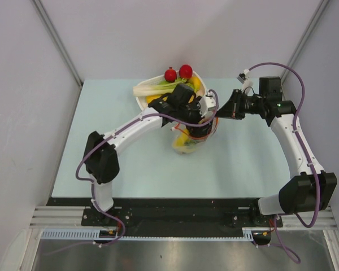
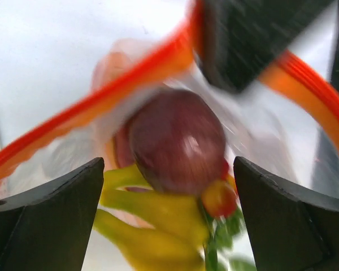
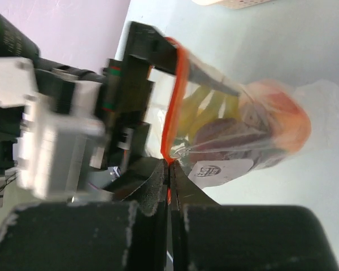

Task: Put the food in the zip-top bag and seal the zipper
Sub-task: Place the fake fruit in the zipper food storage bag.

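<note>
The clear zip-top bag hangs mouth-up over the table's middle. In it lie the yellow banana bunch, the dark purple vegetable and a small red-orange piece. Its orange-red zipper stands apart in a loop. My left gripper is open inside the mouth, looking down at the food, with nothing between its fingers. My right gripper is shut on the zipper's end at the bag's right corner. In the top view the left gripper and right gripper nearly meet.
The white slatted basket sits just behind the bag, holding the green-white leek. Two red round fruits rest at its far rim. Grey walls close in the table on three sides.
</note>
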`<state>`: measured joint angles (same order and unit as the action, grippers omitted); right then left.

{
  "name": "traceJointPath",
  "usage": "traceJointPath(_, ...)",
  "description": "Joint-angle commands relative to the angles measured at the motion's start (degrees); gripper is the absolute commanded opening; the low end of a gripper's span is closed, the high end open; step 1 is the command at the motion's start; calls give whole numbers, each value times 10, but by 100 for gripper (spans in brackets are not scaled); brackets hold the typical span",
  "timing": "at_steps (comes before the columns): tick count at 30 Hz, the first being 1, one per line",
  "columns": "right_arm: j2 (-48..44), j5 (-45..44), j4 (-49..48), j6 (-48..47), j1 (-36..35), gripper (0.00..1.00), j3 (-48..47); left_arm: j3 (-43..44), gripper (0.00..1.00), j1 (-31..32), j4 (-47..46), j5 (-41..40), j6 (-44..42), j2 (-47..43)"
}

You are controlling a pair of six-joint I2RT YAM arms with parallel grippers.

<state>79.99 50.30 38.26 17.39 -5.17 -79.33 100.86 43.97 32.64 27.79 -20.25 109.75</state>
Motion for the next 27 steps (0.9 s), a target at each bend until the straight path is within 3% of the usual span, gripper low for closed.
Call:
traceJointPath(1, -8, 11, -8, 8, 4, 0, -28, -35, 100, -41, -39, 109, 13, -121)
traceJointPath(7, 1, 11, -13, 17, 9, 0, -26, -82, 100, -103, -142, 195, 120, -208)
traceJointPath(12, 5, 15, -14, 20, 15, 0, -26, -238, 100, -192, -249, 257, 152, -289)
traceJointPath(14, 7, 15, -17, 20, 17, 0, -26, -291, 100, -205, -245, 234, 98, -310)
traceJointPath(17, 9, 16, -18, 19, 17, 0, -26, -300, 96, -212, -216, 137, 46, -307)
traceJointPath(18, 9, 15, -19, 19, 17, 0, -26, -300, 90, -226, -219, 123, 45, -293)
traceJointPath(21, 10, 16, -20, 11, 17, 0, -26, -273, 87, -245, -196, 51, -5, -239)
traceJointPath(24, 9, 13, -14, 7, 18, 0, -26, -165, 80, -263, -104, -18, -37, -137)
traceJointPath(27, 8, 8, -13, 4, 18, 0, -26, -60, 86, -272, -62, -63, 33, -46)
